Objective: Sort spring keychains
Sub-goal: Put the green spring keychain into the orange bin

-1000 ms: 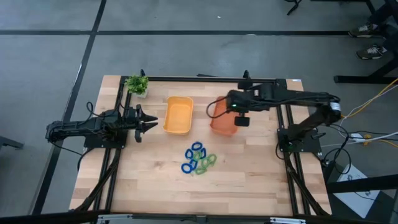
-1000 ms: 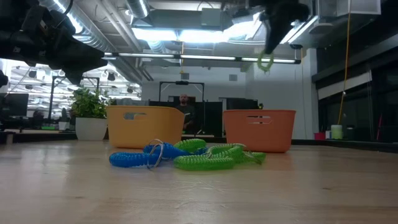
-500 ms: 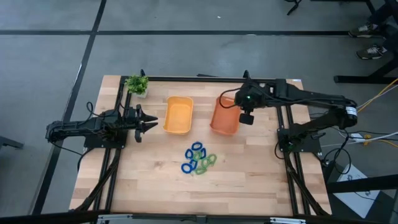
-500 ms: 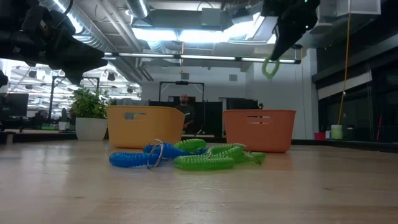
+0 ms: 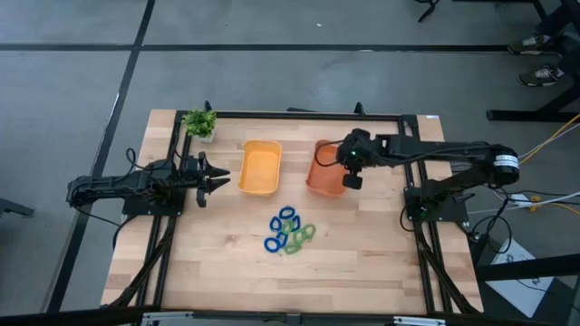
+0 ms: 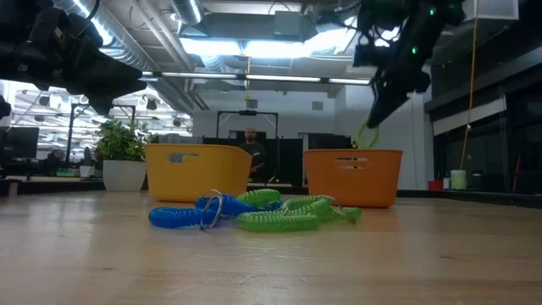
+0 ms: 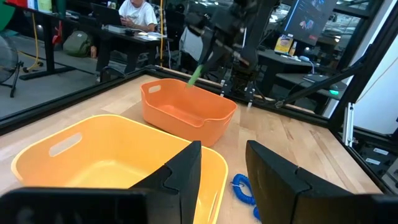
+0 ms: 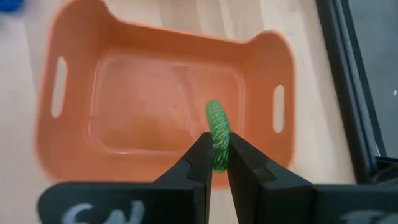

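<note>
Over orange bin (image 8: pixel 68 134) rim, right end effector (image 8: pixel 217 163) pinches green keychain (image 8: pixel 217 127).

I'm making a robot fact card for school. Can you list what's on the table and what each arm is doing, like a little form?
Right tool: shut on a green spring keychain, held above the orange bin
Left tool: open, waiting at the table's left side beside the yellow bin
Yellow bin: no keychains seen inside
Orange bin: looks empty inside
Keychain pile: blue and green coils lying together on the wooden table, in front of the bins
Plant: small, at the table's back left corner
</note>
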